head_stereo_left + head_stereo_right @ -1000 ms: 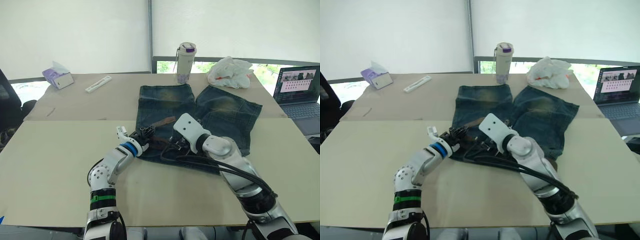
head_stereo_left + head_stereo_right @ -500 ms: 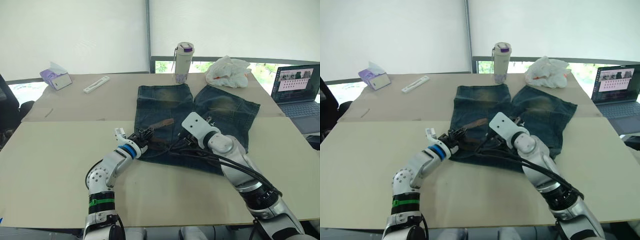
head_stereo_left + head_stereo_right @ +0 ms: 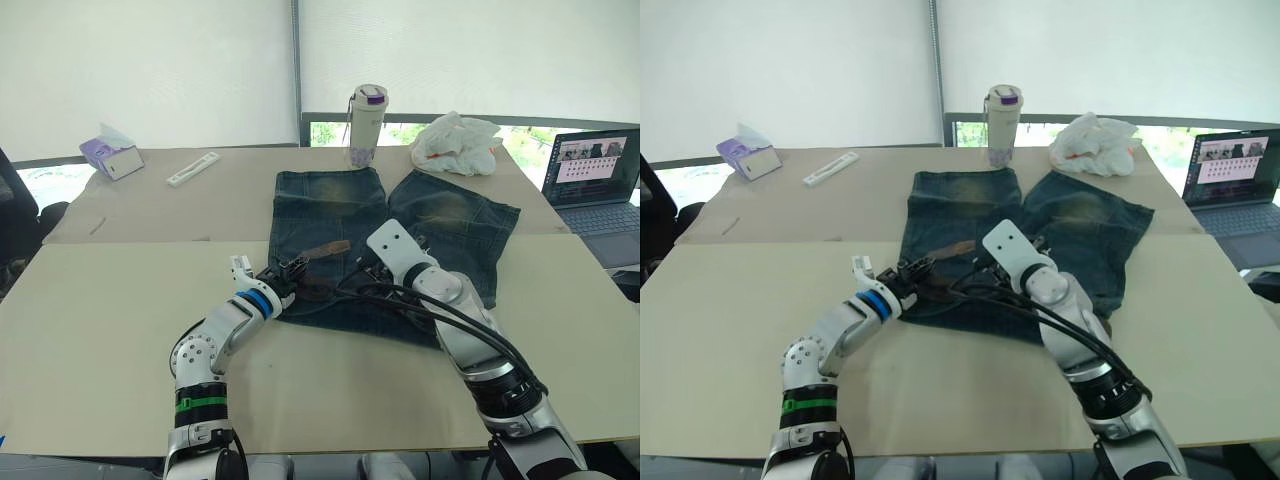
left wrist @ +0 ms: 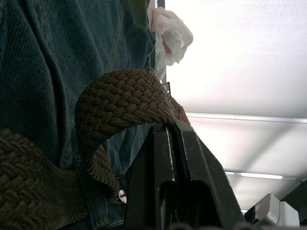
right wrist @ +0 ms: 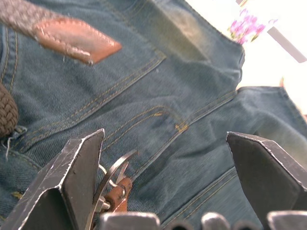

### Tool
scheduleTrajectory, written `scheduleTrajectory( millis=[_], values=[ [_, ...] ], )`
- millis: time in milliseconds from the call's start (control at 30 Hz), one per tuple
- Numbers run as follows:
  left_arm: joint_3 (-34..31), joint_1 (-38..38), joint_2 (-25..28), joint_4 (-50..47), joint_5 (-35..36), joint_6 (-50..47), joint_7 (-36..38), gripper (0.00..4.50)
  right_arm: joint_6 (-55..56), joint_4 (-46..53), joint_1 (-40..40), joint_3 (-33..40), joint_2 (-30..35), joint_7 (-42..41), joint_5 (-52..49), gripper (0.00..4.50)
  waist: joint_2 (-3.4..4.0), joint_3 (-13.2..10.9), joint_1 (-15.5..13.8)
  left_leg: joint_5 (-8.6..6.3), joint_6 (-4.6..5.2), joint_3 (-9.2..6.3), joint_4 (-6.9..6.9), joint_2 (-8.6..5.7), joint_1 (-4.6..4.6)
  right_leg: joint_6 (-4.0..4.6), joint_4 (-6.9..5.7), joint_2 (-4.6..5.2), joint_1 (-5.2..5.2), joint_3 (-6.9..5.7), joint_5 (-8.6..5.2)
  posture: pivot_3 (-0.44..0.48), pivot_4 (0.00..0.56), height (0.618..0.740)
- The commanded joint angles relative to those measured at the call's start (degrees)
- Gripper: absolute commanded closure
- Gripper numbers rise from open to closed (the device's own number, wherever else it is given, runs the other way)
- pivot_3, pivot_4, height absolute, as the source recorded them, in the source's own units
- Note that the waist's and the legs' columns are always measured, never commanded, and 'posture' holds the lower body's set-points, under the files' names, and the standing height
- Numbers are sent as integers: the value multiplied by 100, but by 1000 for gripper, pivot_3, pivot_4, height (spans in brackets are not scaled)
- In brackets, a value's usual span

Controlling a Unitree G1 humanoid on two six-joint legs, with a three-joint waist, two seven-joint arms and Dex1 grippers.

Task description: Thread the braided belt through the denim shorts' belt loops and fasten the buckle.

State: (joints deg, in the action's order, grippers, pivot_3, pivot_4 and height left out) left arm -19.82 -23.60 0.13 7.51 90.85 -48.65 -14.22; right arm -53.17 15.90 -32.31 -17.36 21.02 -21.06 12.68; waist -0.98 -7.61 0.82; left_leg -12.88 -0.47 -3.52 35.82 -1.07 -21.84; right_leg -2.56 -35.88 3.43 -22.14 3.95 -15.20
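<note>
On the worktop (image 3: pixel 110 300), beyond both tools, the denim shorts (image 3: pixel 440 225) lie flat with their waistband toward the robot and their two short legs pointing away, each leg carrying a faded yellowish patch. The braided belt (image 4: pixel 120 98) is a woven olive-brown strap; it arches up from the waistband in a loop, and its brown leather tip (image 5: pixel 76 38) sticks out from the left tool's fingers, held above the denim. The left tool (image 3: pixel 293 270) is at the shorts' left waist corner, its black fingers (image 4: pixel 163 163) pressed together under the belt's arch and clenched on the strap. The right tool (image 5: pixel 165 179) hovers over the middle of the waistband, released, its two fingers spread wide. Between them, against one finger, sits the buckle (image 5: pixel 112 179), a thin silver frame with a brown leather tab. Farther off stand a lidded drinking bottle (image 3: pixel 367 125), contents not discernible, and a crumpled white plastic bag (image 3: pixel 458 143).
</note>
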Motion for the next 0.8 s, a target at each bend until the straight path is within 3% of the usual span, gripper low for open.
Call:
scheduleTrajectory(
  millis=[33, 800],
  values=[
    [12, 121, 18, -185, 0, -31, 91, 4500, 131, -44, -207, 136, 104, -56, -10, 36, 0, 0, -3, 0, 0, 0, 0, 0, 0, 0, 0, 0, 0, 0, 0, 0, 150, 740],
    [71, 591, -79, -405, -142, 13, 372, 4500, 187, -398, -484, 435, 469, -310, -227, 36, 1, 1, 1, 0, 0, 2, -2, 0, 2, 0, 2, 1, 2, 1, 0, 0, 150, 740]
  ],
)
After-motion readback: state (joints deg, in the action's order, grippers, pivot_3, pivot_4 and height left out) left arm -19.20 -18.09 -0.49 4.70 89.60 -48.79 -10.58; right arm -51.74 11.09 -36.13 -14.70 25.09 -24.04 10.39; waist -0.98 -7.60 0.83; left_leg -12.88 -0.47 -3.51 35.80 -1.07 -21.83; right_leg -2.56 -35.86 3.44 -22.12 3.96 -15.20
